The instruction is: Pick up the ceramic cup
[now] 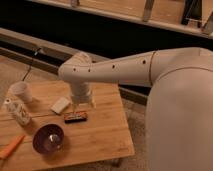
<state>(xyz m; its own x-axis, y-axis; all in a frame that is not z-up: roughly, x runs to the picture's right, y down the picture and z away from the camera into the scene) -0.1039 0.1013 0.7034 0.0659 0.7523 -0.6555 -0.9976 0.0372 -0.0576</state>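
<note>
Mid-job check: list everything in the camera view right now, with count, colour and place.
ceramic cup: one, white, upright at the table's far left.
speckled bottle: one, white, just in front of the cup.
flat block: one, off-white, mid-table, left of the gripper.
small packet: one, dark with a reddish edge, under the gripper.
bowl: one, dark purple, near the front edge.
carrot-like object: one, orange, front left, partly cut off.
table: one, light wood, low in the frame.
arm: one, white, reaching in from the right.
gripper: one, pointing down over the packet, well right of the cup.
</note>
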